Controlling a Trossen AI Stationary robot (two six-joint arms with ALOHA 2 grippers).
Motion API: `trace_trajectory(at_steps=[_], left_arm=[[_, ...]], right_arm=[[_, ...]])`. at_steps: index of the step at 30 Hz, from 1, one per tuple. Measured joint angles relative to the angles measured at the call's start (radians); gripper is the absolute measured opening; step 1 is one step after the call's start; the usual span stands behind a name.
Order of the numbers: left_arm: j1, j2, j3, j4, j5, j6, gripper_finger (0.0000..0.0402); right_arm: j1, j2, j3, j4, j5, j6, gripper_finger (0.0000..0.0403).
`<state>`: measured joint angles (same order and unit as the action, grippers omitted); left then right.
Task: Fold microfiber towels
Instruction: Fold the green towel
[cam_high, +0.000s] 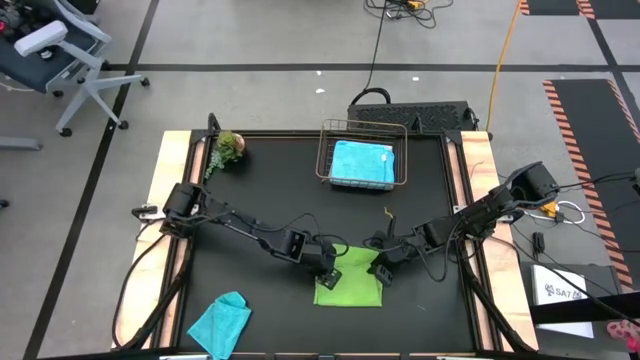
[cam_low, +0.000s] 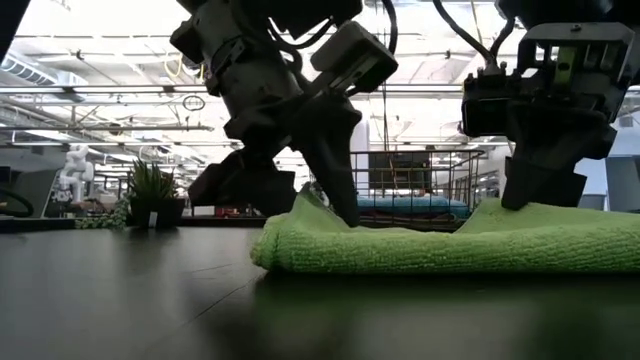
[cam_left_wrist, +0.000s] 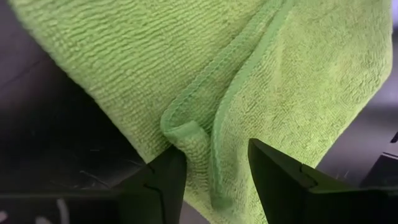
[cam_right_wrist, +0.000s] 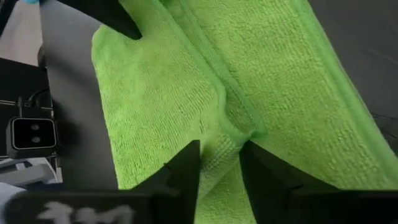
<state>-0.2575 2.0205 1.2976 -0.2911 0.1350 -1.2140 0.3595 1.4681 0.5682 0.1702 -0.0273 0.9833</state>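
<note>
Both arms are reaching inward toward the lower middle of the high view. The left gripper is pointing down with its fingers spread apart (a cloth edge lying between them). The right gripper is pinching its fingers on a fold.
</note>
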Motion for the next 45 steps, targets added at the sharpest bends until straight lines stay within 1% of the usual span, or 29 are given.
trace_trajectory(at_steps=[3,6,7,12,16,22,27,33,37,41,45], left_arm=[[0.001,0.000,0.000,0.002,0.000,-0.012,0.0158],[0.000,0.000,0.000,0.006,0.008,-0.018,0.0124],[-0.002,0.000,0.000,0.010,0.012,-0.019,0.0111],[-0.006,-0.017,0.000,0.013,0.018,-0.007,0.0049],[-0.006,-0.052,0.000,0.006,-0.029,0.019,0.0010],[0.008,-0.095,0.000,-0.034,-0.140,0.046,0.0008],[0.029,-0.096,0.000,-0.030,-0.148,0.077,0.0009],[0.047,-0.096,0.000,-0.037,-0.160,0.127,0.0005],[0.072,-0.096,0.000,-0.039,-0.165,0.158,0.0011],[0.090,-0.096,0.000,-0.038,-0.170,0.210,0.0005],[0.108,-0.096,0.000,-0.035,-0.171,0.242,0.0011]], right_arm=[[0.000,0.000,0.000,-0.002,0.000,0.000,0.0060],[0.000,0.000,0.000,-0.008,0.000,-0.001,0.0015],[0.000,0.000,0.000,-0.011,0.000,-0.003,0.0008],[0.000,0.000,0.000,-0.025,0.000,-0.003,0.0006],[0.000,0.000,0.000,-0.025,0.000,-0.003,0.0003],[0.000,-0.008,0.000,-0.023,0.005,-0.001,0.0001],[0.000,-0.046,0.000,-0.021,0.013,0.002,0.0001],[0.000,-0.118,0.001,-0.045,0.086,0.006,0.0001],[0.004,-0.153,0.001,-0.127,0.131,0.040,0.0001],[0.009,-0.173,0.001,-0.173,0.136,0.074,0.0000],[0.009,-0.172,0.007,-0.180,0.139,0.078,0.0000]])
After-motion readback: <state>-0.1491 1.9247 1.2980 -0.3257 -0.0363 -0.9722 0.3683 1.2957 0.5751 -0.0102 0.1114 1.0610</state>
